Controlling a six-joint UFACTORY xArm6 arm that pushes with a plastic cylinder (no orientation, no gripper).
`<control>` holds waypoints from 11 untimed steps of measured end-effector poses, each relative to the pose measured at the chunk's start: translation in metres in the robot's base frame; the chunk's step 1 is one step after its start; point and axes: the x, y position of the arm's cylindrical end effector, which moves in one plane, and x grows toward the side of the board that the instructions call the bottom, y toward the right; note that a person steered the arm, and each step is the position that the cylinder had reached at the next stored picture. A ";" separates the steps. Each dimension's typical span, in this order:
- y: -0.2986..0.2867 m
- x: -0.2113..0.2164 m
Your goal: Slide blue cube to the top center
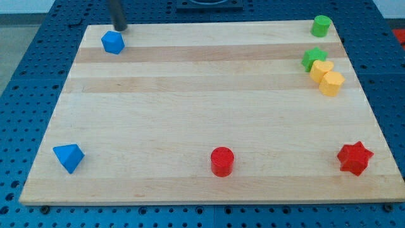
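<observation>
A pale wooden table [202, 107] fills most of the view, resting on a blue perforated base [31, 76]. Taking the table as a clock face with twelve at the view's top, the blue cube [112, 42] sits far out near eleven o'clock, close to the top-left corner. My tip [119, 28], the lower end of a dark rod coming down from the view's top edge, is just beside the cube at about one o'clock from it, very near or touching its upper right edge; contact cannot be confirmed. The arm carries no gripper, so there is nothing to read as apart or together.

Near one o'clock, at the top-right corner, stands a green cylinder [321, 26]. Around two o'clock a green star [313, 58] sits with a yellow block [321, 69] touching its lower right side, and a second yellow block [331, 83] pressed against the first at its five o'clock. A red star [354, 158] lies near four o'clock, by the bottom-right corner. A red cylinder [222, 160] stands at six o'clock, close to the bottom edge. A blue wedge-shaped block [68, 157] lies near eight o'clock, by the bottom-left corner.
</observation>
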 end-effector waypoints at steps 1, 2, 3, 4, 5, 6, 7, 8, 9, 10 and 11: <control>-0.042 0.009; -0.045 0.036; -0.013 0.042; 0.049 0.042; 0.095 0.043; 0.071 0.039; 0.019 0.036; -0.022 0.046; -0.016 0.070; 0.023 0.082; 0.082 0.081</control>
